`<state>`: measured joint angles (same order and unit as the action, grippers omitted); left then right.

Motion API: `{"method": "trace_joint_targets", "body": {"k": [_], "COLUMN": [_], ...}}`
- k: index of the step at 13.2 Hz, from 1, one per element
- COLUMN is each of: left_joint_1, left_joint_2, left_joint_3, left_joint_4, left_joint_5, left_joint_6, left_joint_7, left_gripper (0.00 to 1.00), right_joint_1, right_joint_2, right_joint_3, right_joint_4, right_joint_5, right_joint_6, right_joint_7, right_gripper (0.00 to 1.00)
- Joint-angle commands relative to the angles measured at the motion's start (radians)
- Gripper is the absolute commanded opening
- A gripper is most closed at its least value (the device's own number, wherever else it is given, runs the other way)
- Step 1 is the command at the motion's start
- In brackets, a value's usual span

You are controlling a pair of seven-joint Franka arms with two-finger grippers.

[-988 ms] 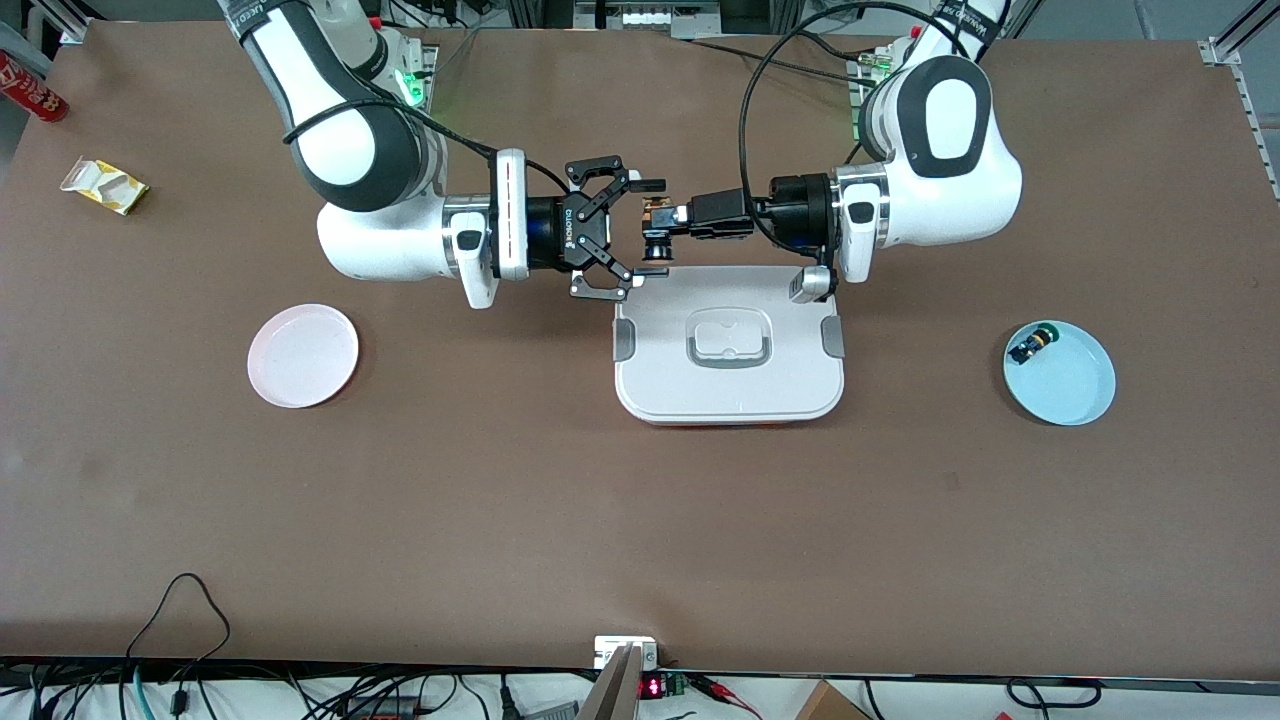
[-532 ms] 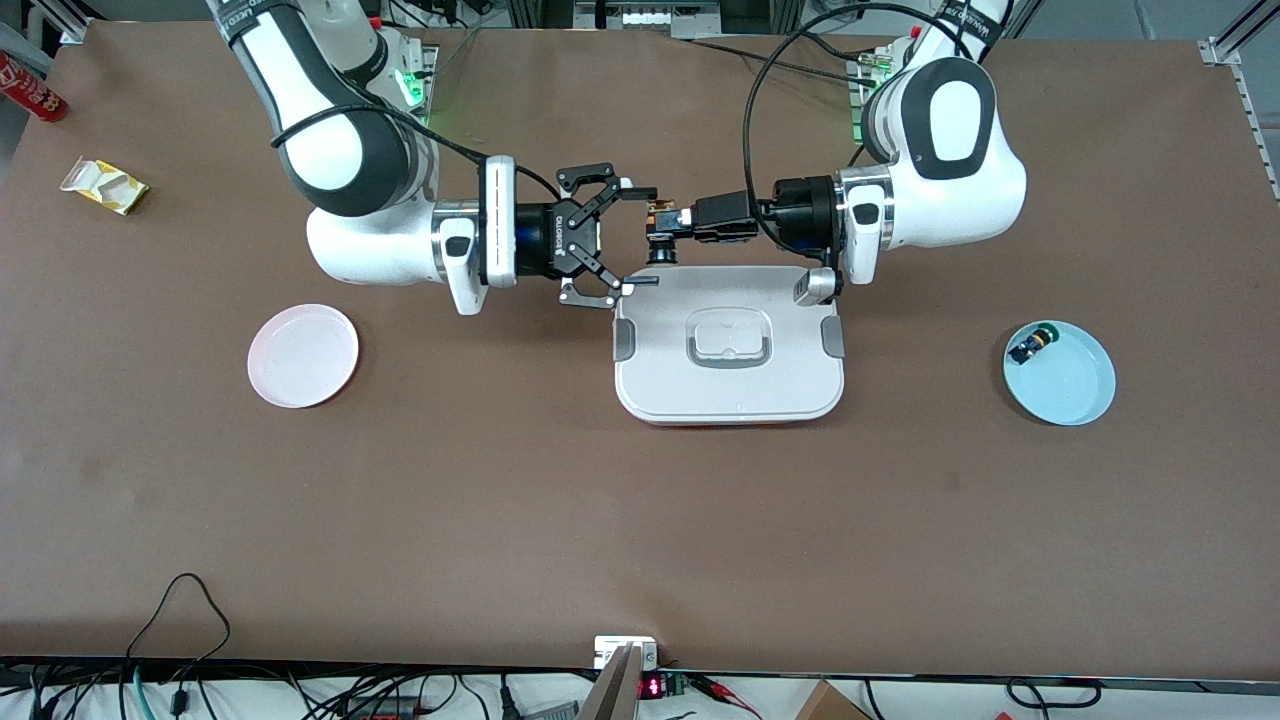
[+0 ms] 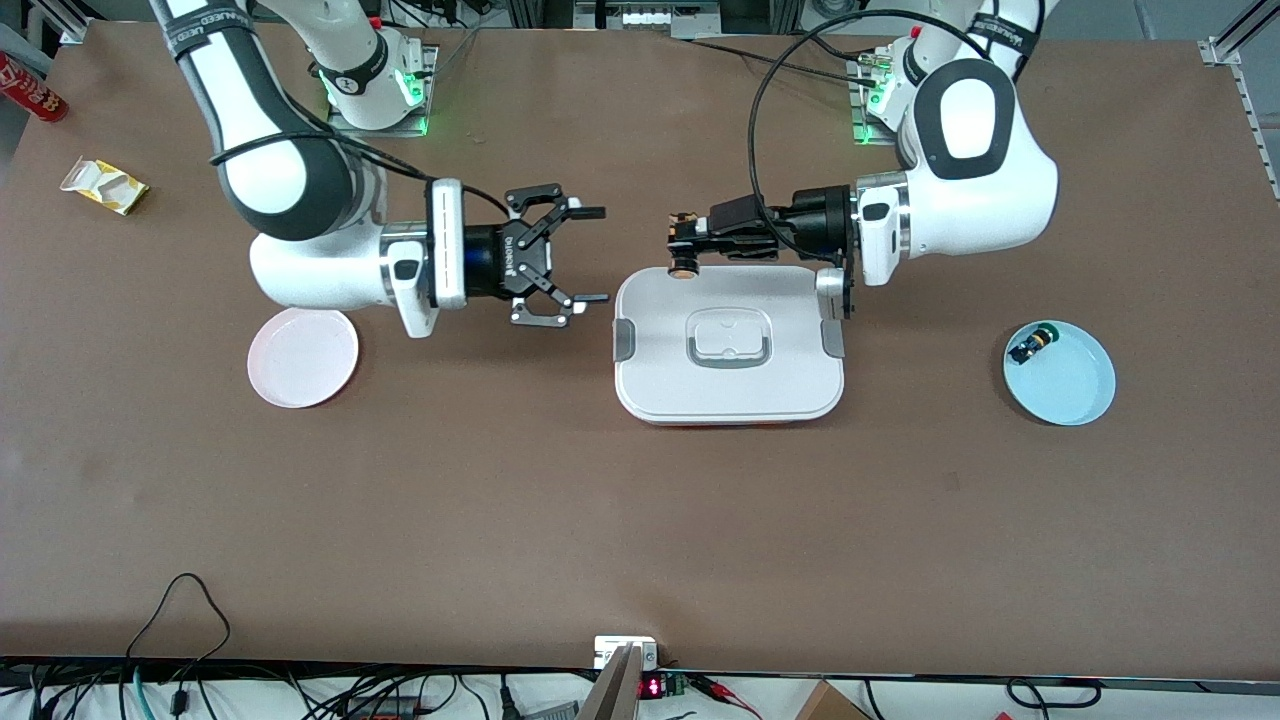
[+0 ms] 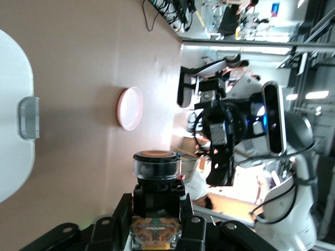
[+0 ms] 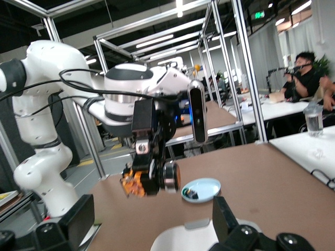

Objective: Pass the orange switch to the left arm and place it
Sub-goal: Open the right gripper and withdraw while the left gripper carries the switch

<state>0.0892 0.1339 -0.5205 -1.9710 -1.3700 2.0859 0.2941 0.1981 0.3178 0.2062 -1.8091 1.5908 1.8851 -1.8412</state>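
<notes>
Both left gripper (image 3: 682,236) fingers clamp the orange switch (image 3: 684,262), cap toward the front camera; right gripper (image 3: 592,255) gapes.

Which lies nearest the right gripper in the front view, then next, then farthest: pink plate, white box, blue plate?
From the open right gripper:
1. White box, mid-table, just beside it.
2. Pink plate, toward the right arm's end.
3. Blue plate, toward the left arm's end.

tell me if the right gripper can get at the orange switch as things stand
Probably yes. The left gripper holds the orange switch over the box edge, cap end exposed. The right gripper is open, facing it, with only open air between.
</notes>
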Motion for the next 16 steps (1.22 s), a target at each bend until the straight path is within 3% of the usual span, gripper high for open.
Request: {"method": "trace_joint_targets", "body": {"k": [1,3,9,12,16], "left_joint_1": [0.020,0.036,0.144,0.141,0.126], "left_joint_2": [0.035,0.064,0.096,0.127,0.237], "left_joint_3": [-0.004,-0.003,-0.004,-0.004,-0.006], "left_joint_4": [0.028,0.026,0.072,0.153,0.354], "left_joint_5": [0.107,0.175,0.746,1.053,1.382], "left_joint_6": [-0.041,-0.067,-0.216,-0.293,-0.453], "left_joint_7": [0.017,0.019,0.019,0.019,0.094], "left_gripper": [0.29,0.29,0.29,0.28,0.28], "right_joint_1": [-0.074,-0.107,-0.115,-0.117,-0.118], "right_joint_2": [-0.016,-0.017,-0.072,-0.117,-0.131], "right_joint_3": [0.004,0.001,-0.004,-0.004,-0.004], "right_joint_4": [-0.010,-0.006,-0.007,-0.001,-0.001], "right_joint_5": [-0.098,-0.142,-0.326,-0.455,-0.633], "right_joint_6": [-0.087,-0.127,-0.132,-0.116,-0.084], "right_joint_7": [0.085,0.153,0.555,0.855,1.198], "right_gripper": [1.00,1.00,1.00,1.00,1.00]}}
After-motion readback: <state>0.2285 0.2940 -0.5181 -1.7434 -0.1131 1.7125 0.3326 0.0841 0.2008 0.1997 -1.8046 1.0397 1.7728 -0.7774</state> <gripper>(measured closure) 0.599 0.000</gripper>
